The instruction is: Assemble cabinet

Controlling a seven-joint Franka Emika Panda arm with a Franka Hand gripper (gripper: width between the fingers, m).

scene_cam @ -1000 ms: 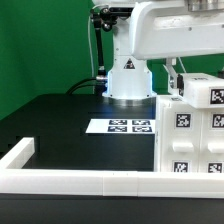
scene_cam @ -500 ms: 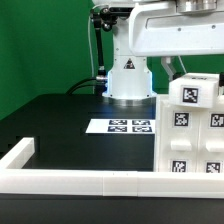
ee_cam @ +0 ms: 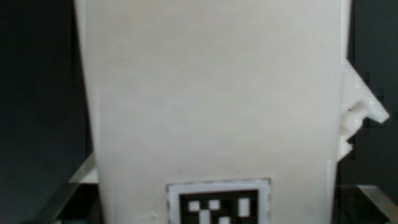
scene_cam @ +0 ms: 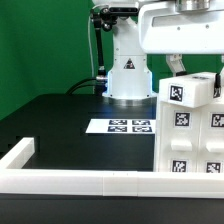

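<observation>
We see the cabinet (scene_cam: 192, 135) as a large white block of tagged pieces at the exterior view's right, standing on the black table (scene_cam: 70, 125) just inside the white border rail (scene_cam: 80, 182), with the marker board (scene_cam: 120, 126) lying flat right up against its left edge in the view, toward the robot base. One smaller tagged block (scene_cam: 187, 94) sits at the top corner of the cabinet, held in our gripper (scene_cam: 178, 68), whose fingers are mostly hidden behind the arm housing and that block. The jaws are closed on the block, not merely straddling it or spread clear of it. In the wrist view the block (ee_cam: 210, 110) fills nearly the whole picture as a tall white face with its tag near one end, so its long axis seems to run level, across the approach. We judge the coming move turns on that alignment: the block is held between the jaws and looks slightly tilted against the cabinet's tag grid.
</observation>
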